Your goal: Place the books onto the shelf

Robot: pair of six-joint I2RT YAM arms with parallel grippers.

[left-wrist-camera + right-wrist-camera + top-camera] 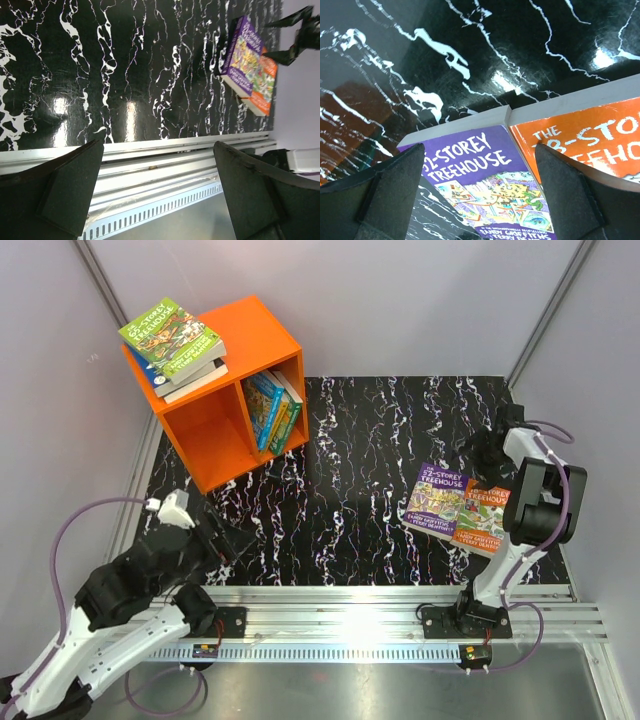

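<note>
Top external view, items listed left to right.

1. Left gripper [157, 146]. Carried well above the near left corner of the worktop [350, 490], a black slab veined in white. In the left wrist view both dark fingers [75, 190] stand wide apart with nothing between them. Only the bare worktop surface and the aluminium rail [400, 615] along the near edge lie below.

2. Orange shelf [205, 440]. An open-fronted box with a central divider, standing at the far left corner of the worktop. It is turned at an angle, with its opening facing the near right.

3. Stack of books [170, 337]. At least three paperbacks lie flat on the roof of the orange shelf, at its left end. A green Treehouse cover is uppermost, a blue one is beneath it, and pale page edges show under that.

4. Standing books [272, 410]. Several thin volumes with blue and green covers stand in the right compartment of the orange shelf. They lean against its right wall.

5. Purple book [437, 500]. Titled "52-Storey Treehouse", it lies flat, cover up, near the right edge of the worktop and well apart from the orange shelf.

6. Orange book [485, 515]. Another Treehouse title, lying flat just right of the purple book with edges touching. Whether one overlaps the other cannot be told.

7. Right gripper [480, 150]. Poised directly above the purple book and the orange book. In the right wrist view the fingers [395, 185] are spread fully apart and hold nothing, one over each cover. Contact with the covers cannot be told.
</note>
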